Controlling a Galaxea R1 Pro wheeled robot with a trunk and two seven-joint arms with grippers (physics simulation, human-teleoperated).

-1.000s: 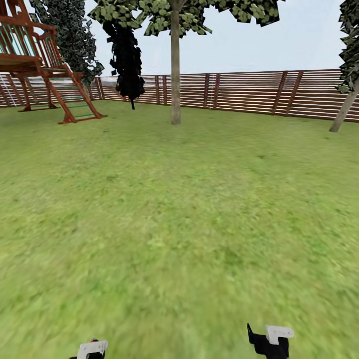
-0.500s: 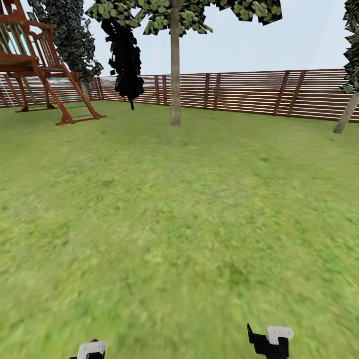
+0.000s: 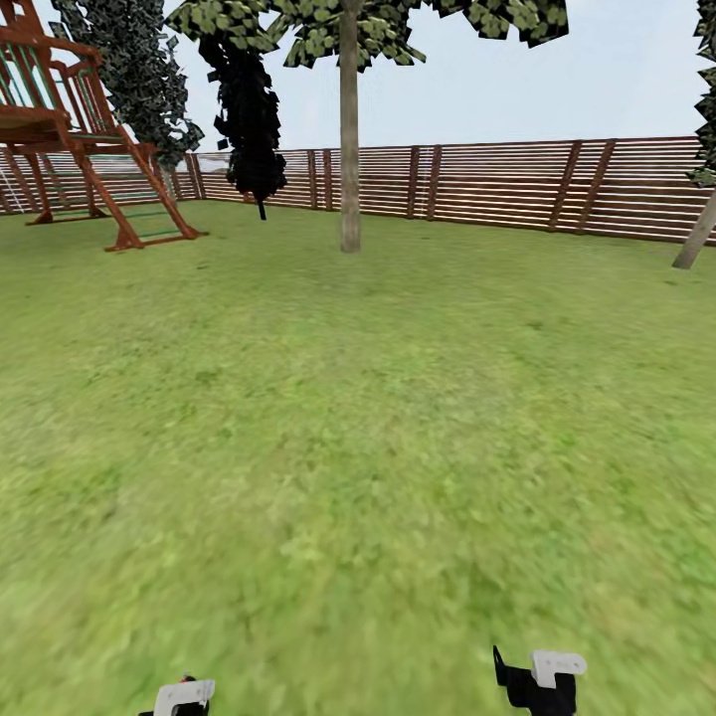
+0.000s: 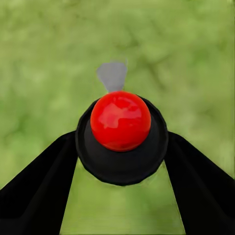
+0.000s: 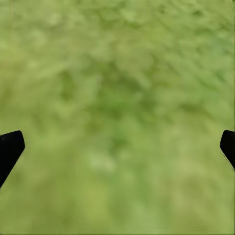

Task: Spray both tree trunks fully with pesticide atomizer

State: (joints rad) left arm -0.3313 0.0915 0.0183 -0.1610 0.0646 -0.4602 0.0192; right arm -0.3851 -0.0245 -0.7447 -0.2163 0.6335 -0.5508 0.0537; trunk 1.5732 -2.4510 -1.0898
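On the lawn of the garden, the robot's head camera has moved slightly forward over the last second: the leaning tree trunk at far right has slid toward the frame's edge and the play tower at left has edged outward, a shift of the whole picture and so of the camera, not of the things, while the upright tree trunk stays near centre ahead. That suggests the robot is lining up on the centre tree as its first spraying target. The left gripper pinches the pesticide atomizer, its black fingers pressed against the dark body below the red cap, above the grass; the pick-up looks done and no spray cloud is seen. The right gripper hangs empty with its fingertips spread wide over the floor. Open grass lies between robot and trunk, with nothing in the way; the slatted fence bounds the far side just behind the trees, and the black tree stands left of the route.
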